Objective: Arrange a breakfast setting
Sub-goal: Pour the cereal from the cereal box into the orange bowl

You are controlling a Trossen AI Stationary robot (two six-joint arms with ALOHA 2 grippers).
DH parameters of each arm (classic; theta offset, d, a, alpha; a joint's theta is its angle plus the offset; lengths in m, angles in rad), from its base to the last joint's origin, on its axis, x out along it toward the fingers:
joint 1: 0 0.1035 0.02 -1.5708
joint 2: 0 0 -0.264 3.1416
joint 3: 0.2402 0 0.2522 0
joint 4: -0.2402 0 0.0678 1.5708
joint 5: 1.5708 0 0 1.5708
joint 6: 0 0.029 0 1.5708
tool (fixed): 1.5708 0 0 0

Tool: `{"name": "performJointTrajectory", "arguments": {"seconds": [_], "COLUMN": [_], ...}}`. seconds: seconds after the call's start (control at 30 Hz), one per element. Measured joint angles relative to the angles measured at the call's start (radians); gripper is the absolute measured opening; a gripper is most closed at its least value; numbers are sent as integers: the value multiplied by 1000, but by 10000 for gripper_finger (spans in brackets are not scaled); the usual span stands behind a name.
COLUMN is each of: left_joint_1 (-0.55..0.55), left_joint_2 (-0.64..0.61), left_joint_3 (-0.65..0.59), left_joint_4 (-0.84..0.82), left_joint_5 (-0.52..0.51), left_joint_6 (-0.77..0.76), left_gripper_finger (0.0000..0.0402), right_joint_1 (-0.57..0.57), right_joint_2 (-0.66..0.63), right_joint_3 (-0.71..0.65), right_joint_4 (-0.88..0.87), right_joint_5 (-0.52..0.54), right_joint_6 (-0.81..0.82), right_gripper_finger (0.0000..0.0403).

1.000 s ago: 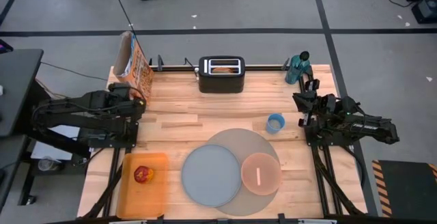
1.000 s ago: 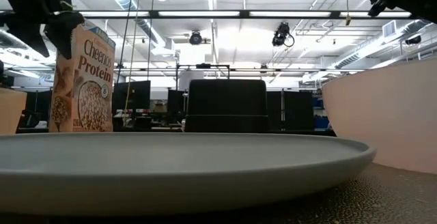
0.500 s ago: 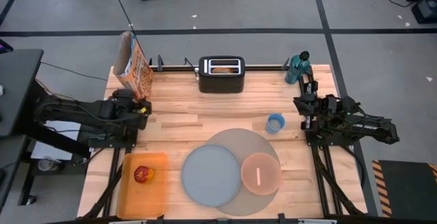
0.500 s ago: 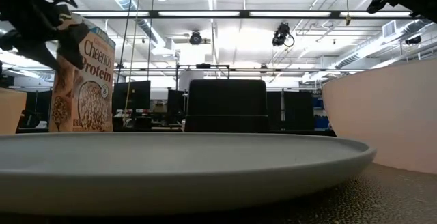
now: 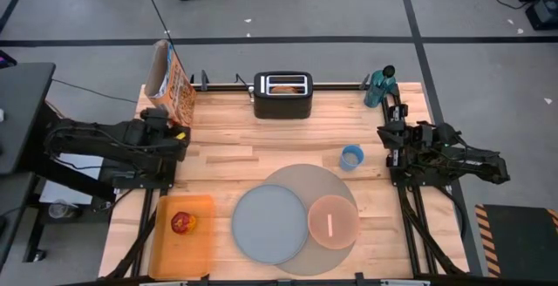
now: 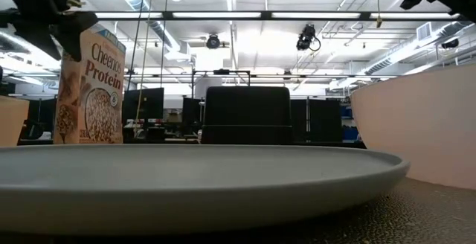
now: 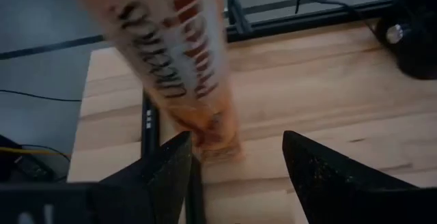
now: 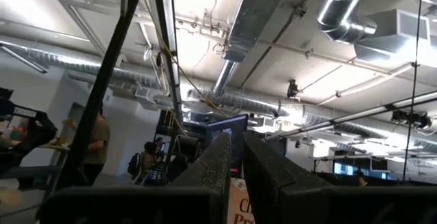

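Your left tool (image 7: 235,159) stands open just before the upright cereal box (image 5: 169,84). Your right tool (image 8: 235,162), fingers nearly together, waits at the desk's (image 5: 227,160) right edge, holding nothing. The spoon (image 5: 331,225) lies in the pink bowl (image 5: 334,221), its long axis running front to back.

Matt grey plate (image 5: 269,224), wooden table (image 5: 227,168)
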Motion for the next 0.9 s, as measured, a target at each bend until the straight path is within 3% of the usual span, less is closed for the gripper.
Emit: {"name": "performJointTrajectory", "arguments": {"seconds": [0.23,0.37,0.73,0.9], "left_joint_1": [32,29,12,-8], "left_joint_2": [155,249,521,546], "left_joint_3": [13,13,13,13], "left_joint_4": [3,2,2,4], "left_joint_5": [21,21,-128,-47], "left_joint_6": [25,-32,-288,-293], "left_gripper_finger": [208,196,180,180], "right_joint_1": [0,0,0,0], "right_joint_2": [0,1,2,2], "right_joint_3": [0,0,0,0], "right_joint_4": [45,49,45,37], "right_joint_5": [4,5,14,16], "right_joint_6": [-26,-27,-86,-87], "right_gripper_finger": [46,46,46,46]}}
